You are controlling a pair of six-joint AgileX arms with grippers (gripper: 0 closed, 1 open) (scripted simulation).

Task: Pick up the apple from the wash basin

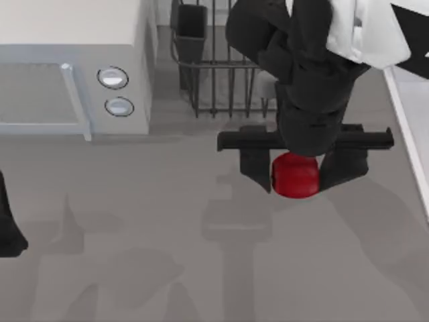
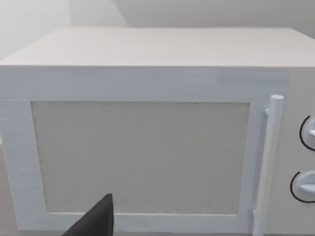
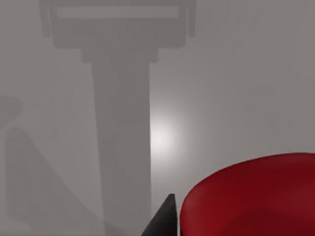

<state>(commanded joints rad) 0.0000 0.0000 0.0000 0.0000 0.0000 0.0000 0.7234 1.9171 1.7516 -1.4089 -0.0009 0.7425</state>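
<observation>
The glossy red apple [image 1: 295,176] sits between the two black fingers of my right gripper [image 1: 299,182], which is shut on it. Gripper and apple hang over the grey counter just in front of the dish rack, casting a shadow toward the front. In the right wrist view the apple [image 3: 251,196] looms large beside one dark fingertip [image 3: 165,221]. A pale strip of the wash basin [image 1: 410,127] runs along the right edge, to the right of the apple. My left arm [image 1: 8,231] is parked at the far left edge.
A white microwave [image 1: 74,74] with two round knobs stands at the back left; the left wrist view faces its door [image 2: 140,157]. The dark wire dish rack [image 1: 214,67] stands at the back centre, just behind the right arm. Grey counter stretches across the front.
</observation>
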